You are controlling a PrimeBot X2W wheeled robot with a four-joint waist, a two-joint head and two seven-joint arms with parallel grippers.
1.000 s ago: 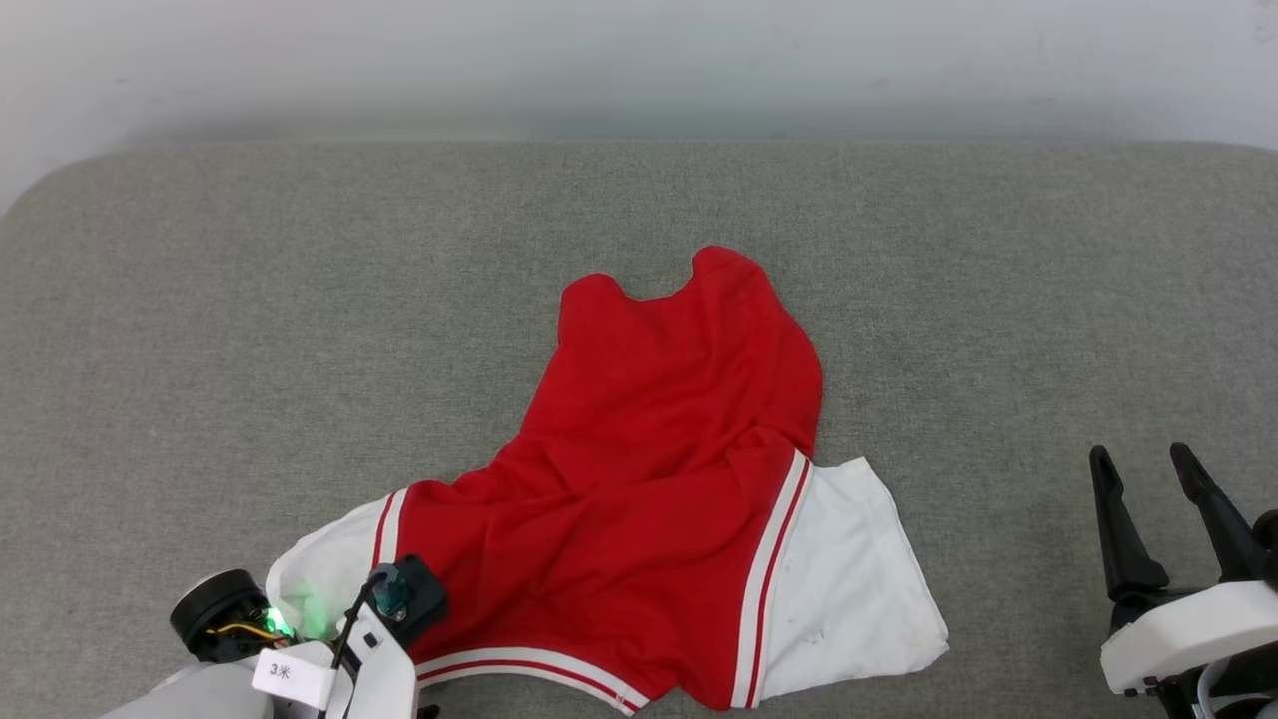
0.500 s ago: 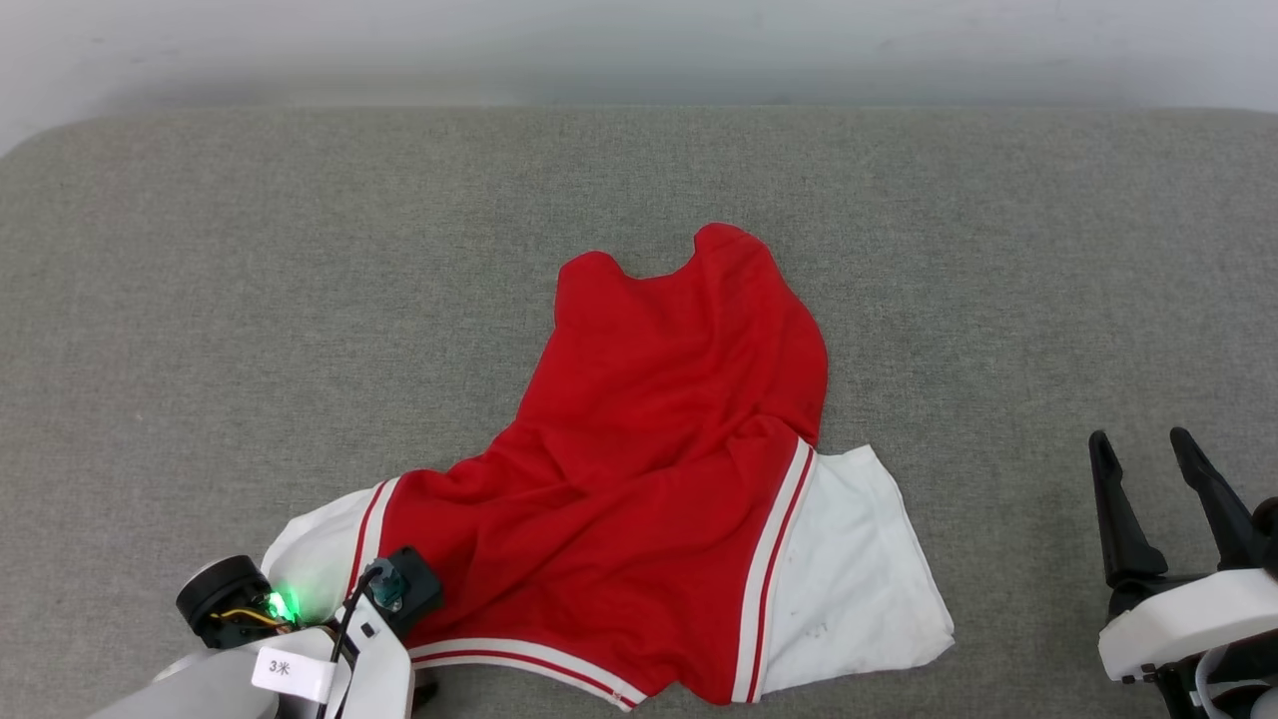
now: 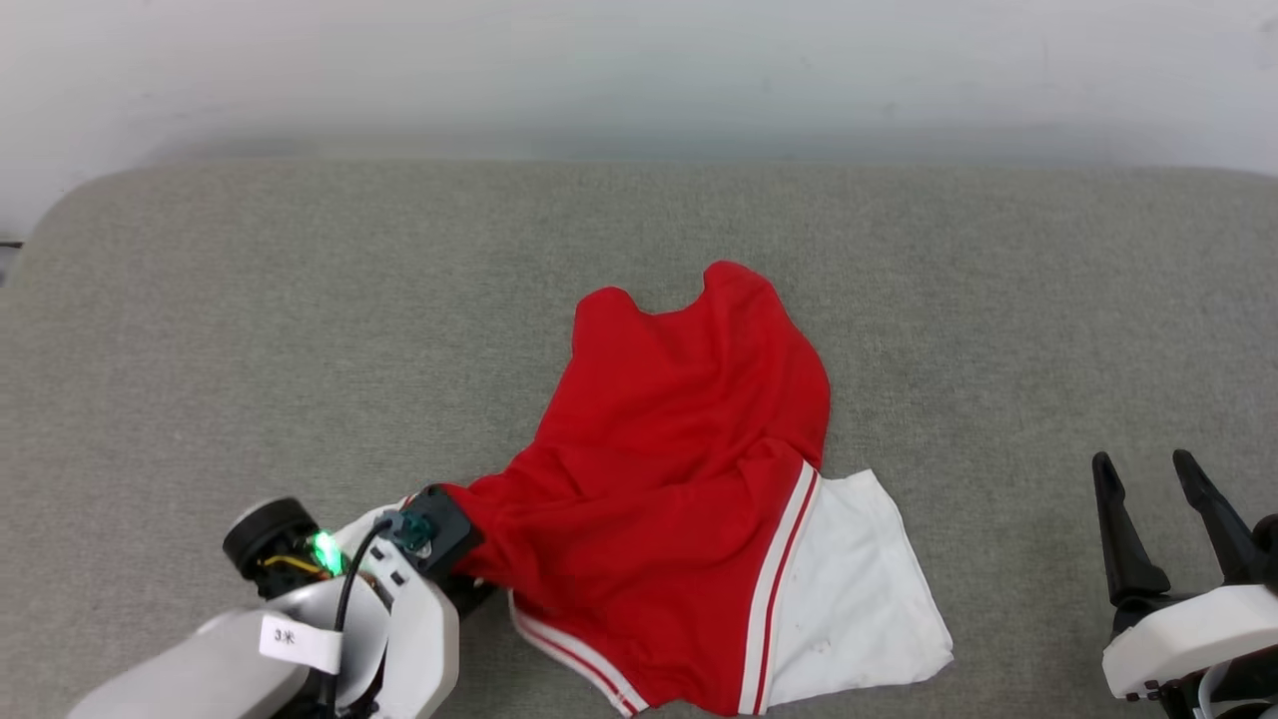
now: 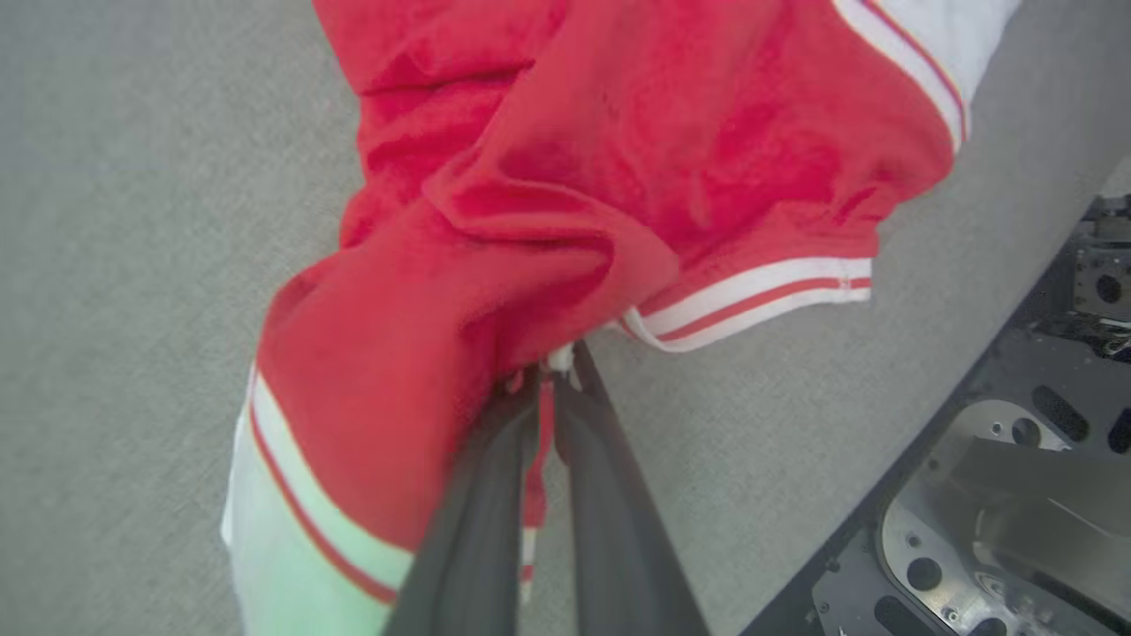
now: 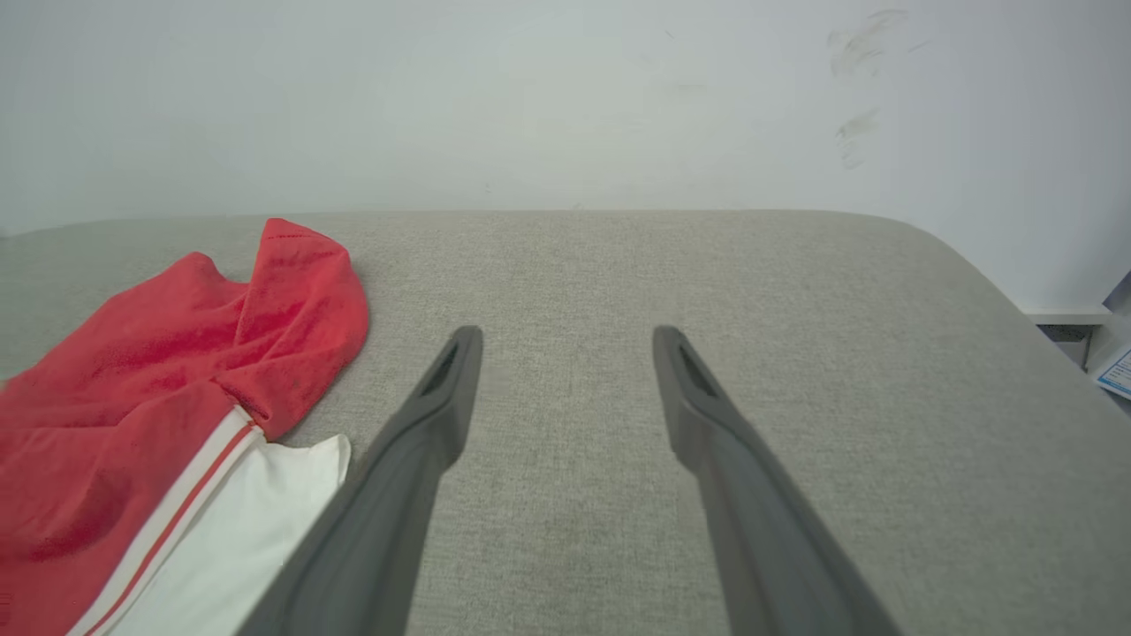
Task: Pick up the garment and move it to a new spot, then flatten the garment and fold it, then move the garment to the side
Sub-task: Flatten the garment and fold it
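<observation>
Grey fabric surface (image 3: 300, 300), pale wall (image 3: 639, 70)

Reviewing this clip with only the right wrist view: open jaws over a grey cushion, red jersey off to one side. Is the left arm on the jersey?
Observer: Yes. The left wrist view shows the left gripper with its jaws shut on a bunched fold of the garment by its striped hem.
Operator: Is the right gripper touching the white sleeve?
Observer: No. In the head view, bare cushion lies between them.
</observation>
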